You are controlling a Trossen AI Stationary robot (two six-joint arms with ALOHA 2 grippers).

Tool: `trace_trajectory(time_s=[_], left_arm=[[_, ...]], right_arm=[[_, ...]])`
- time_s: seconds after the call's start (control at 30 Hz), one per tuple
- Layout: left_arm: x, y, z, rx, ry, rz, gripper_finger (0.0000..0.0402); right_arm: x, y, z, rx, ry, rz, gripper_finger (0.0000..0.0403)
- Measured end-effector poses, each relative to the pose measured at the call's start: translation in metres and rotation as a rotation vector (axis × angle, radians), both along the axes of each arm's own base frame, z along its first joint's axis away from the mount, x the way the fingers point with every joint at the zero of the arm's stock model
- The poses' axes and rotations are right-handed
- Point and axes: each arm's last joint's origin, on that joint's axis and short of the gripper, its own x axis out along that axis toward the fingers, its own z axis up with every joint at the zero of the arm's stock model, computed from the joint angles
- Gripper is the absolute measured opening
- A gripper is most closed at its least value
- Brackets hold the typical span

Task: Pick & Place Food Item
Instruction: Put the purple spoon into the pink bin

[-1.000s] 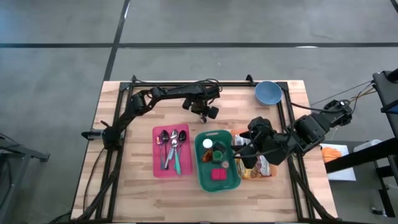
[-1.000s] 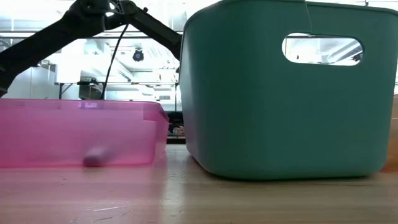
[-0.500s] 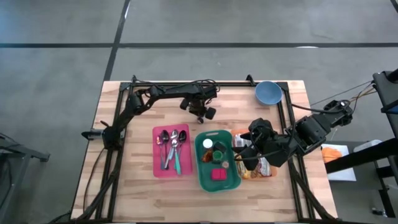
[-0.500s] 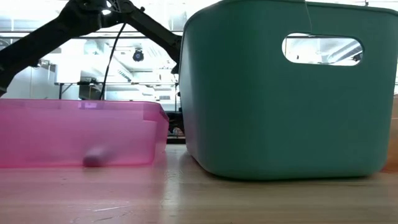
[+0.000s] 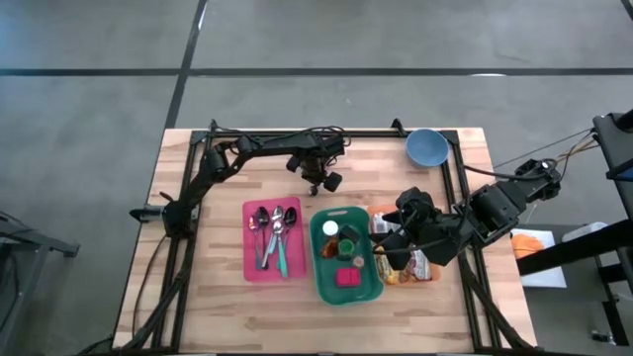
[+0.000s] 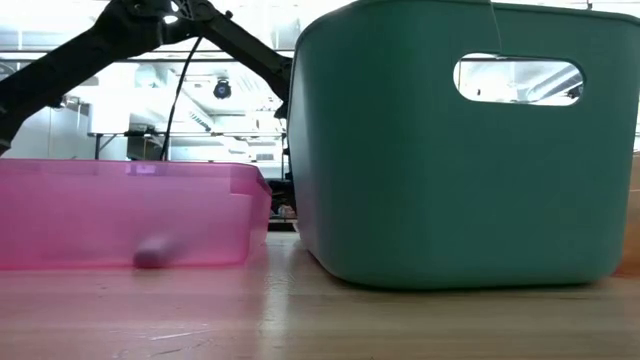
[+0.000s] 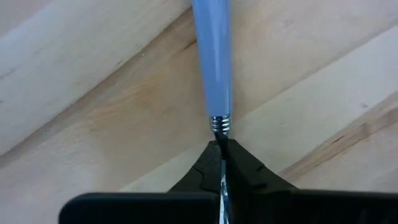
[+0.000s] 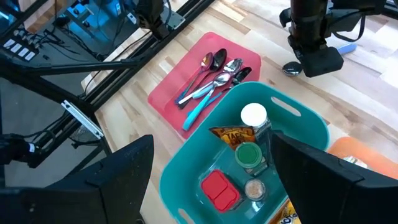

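Note:
A spoon with a light-blue handle [image 7: 212, 56] lies flat on the wooden table at the far middle, and my left gripper [image 5: 318, 184] is shut on it. A teal bin [image 5: 317, 265] holds food items: a white-lidded jar [image 8: 253, 116], a green-lidded jar [image 8: 247, 154], a red piece [image 8: 219, 188] and a snack packet [image 8: 231, 134]. My right gripper [image 8: 217, 186] hangs open above the bin's right side, holding nothing. In the low view the bin [image 6: 460, 140] hides my left gripper. My left gripper pinches the spoon's metal neck [image 7: 219, 124] between its two fingers, right where the blue handle ends. The fingers come from above, pointing down. The spoon lies on the table, its handle stretching away from the fingers.
A pink tray [image 5: 251, 259] with several spoons sits left of the bin. Orange snack bags [image 5: 422, 267] lie right of the bin, under my right arm. A blue bowl [image 5: 425, 146] stands at the far right corner. A black frame [image 5: 188, 188] rims the table.
My left gripper has shifted slightly toward the table's left edge, sunk a little and rolled a bit about its own axis. My right arm has kept still.

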Motion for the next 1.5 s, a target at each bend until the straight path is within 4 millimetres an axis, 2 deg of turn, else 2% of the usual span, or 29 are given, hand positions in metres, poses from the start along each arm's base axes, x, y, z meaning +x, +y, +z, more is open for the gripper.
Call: trace_trajectory(time_s=[0.27, 0.87, 1.2, 1.5], left_arm=[[0.000, -0.001, 0.005, 0.015, -0.018, -0.086, 0.0000], [-0.003, -0.009, 0.041, 0.093, -0.071, -0.222, 0.0001], [-0.003, -0.011, 0.040, 0.091, -0.068, -0.229, 0.0001], [-0.009, -0.014, 0.068, 0.116, -0.103, -0.282, 0.0000]], right_arm=[[-0.001, -0.001, 0.001, 0.018, -0.005, -0.013, 0.0319], [-0.007, -0.006, 0.007, 0.026, -0.035, -0.023, 0.0319], [-0.008, -0.008, 0.008, 0.025, -0.039, -0.025, 0.0319], [-0.008, -0.008, 0.008, 0.009, -0.034, -0.014, 0.0319]])
